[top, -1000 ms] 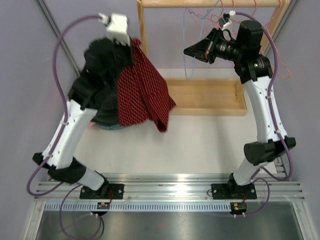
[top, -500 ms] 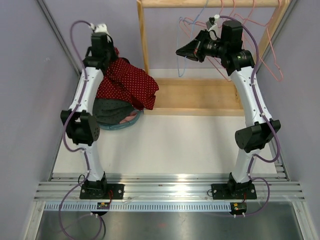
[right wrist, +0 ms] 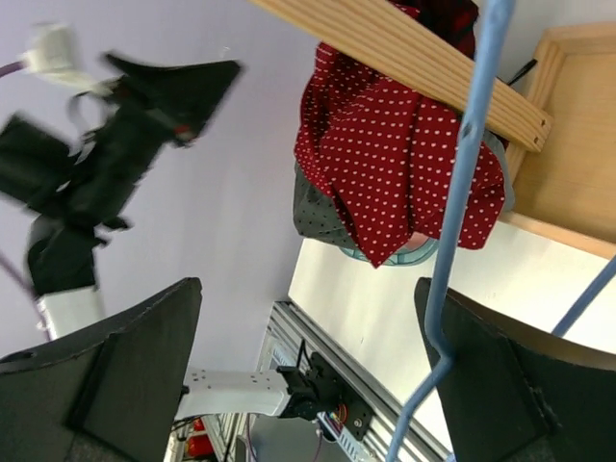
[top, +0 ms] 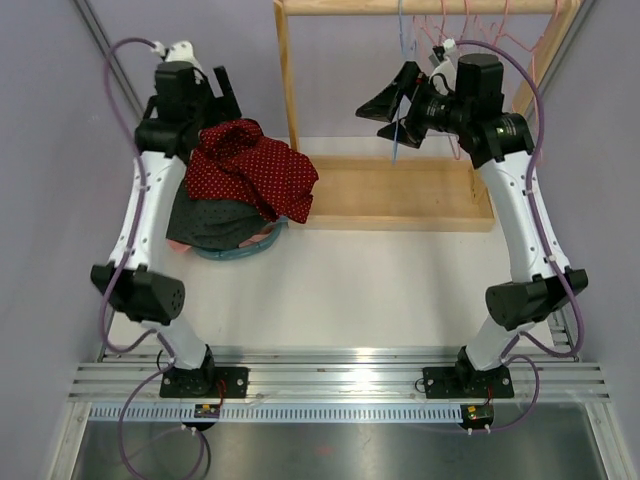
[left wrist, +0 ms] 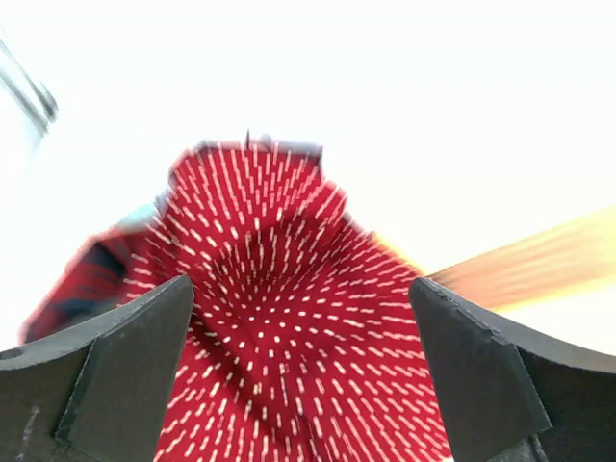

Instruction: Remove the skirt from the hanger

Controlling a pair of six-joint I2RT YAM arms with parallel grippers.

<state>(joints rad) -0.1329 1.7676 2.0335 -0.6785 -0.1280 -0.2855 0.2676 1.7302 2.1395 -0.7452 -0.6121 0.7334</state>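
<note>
Red white-dotted cloth skirt (top: 250,165) lies crumpled just left of the tall pale wooden rack (top: 288,80) in the top view, where a second ago it hung in the air from the left gripper (top: 222,85) and half a second ago was being lowered. It is free of its hanger and already set down, so I judge the task all but finished. It sits in the round teal-rimmed basket (top: 235,252), left of the rack's base, on top of a dark grey dotted garment (top: 205,220) with a bit of pink cloth showing at the rim. The right gripper (top: 385,115) has opened under the rack's top rail, beside the thin blue wire hanger (top: 398,140), which hangs bare. From the left wrist, both fingers stand wide apart with the skirt below them, touching neither. From the right wrist, the fingers are likewise spread; the blue hanger crosses between them, nearer the right one, and is not pinched, while the skirt in its basket shows beyond the rack's rail.
</note>
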